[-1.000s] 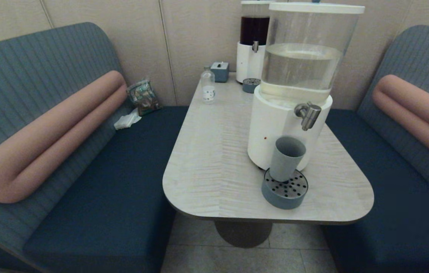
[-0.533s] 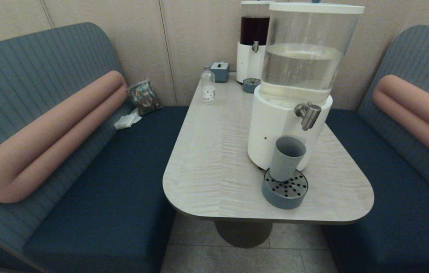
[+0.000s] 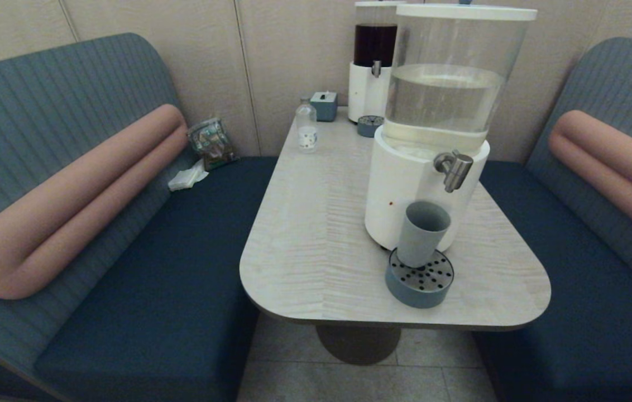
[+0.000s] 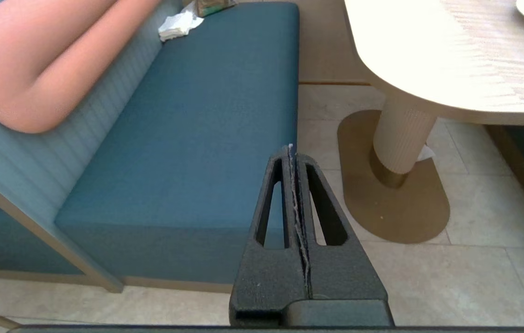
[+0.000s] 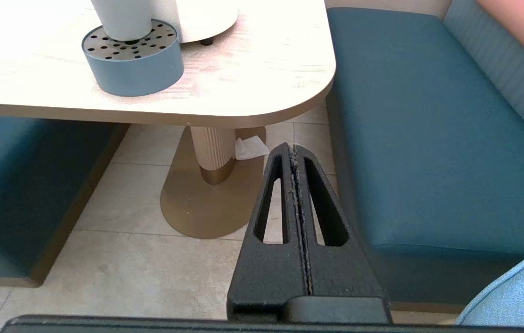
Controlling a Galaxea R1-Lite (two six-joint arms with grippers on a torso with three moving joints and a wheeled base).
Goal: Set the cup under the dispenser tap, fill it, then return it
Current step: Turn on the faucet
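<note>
Cup [image 3: 422, 233] on tray [image 3: 419, 287] shows in head view; wrist views alone show left gripper [image 4: 292, 150] and right gripper [image 5: 292, 149] pressed closed, empty.

Nothing here can be read — I find no word, number or brand anywhere. The small clear plastic bottle [image 3: 306, 130] at the far end of my pale wood-grain table [image 3: 316, 234] wears a white label with a few dark marks, too small to make out. The crumpled, shiny printed packet [image 3: 212, 143] in the corner of the blue seat shows a busy pattern, but no letters I can tell. The two dispensers show no lettering that I can see.
</note>
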